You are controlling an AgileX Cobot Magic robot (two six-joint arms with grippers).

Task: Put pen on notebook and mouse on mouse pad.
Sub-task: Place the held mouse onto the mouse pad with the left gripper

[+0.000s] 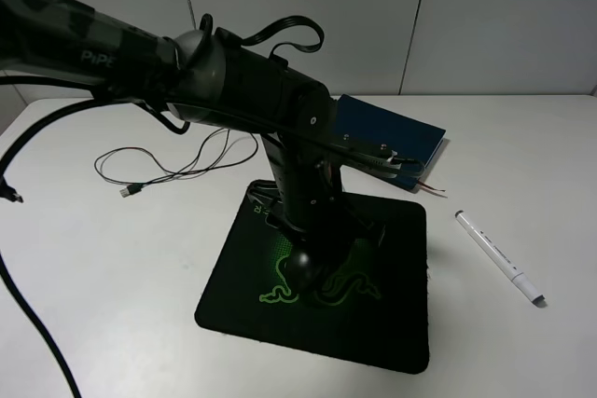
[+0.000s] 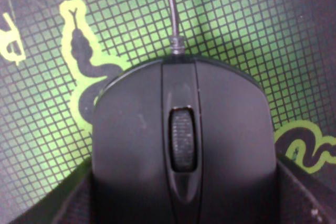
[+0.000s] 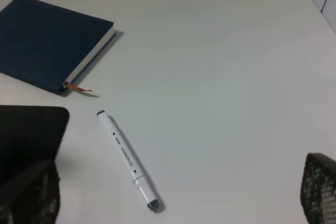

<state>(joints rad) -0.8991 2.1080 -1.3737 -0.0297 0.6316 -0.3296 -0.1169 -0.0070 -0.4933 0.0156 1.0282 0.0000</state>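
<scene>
Black wired mouse [image 2: 136, 145] rests on green-logoed mouse pad [image 2: 262, 24]

Left hand [image 1: 303, 266] low, right hand [image 3: 173, 203] spread.

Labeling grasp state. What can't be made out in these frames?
- Left wrist: the frame edge crops the left gripper fingers; grip on the mouse unclear.
- Exterior high: the left arm hides most of mouse and gripper.
- Exterior high: arm covers part of the notebook.
- Exterior high: pen print too small.

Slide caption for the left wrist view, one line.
Left pincer grips a glossy black wired mouse on a black mouse pad with green snake logo.
</scene>
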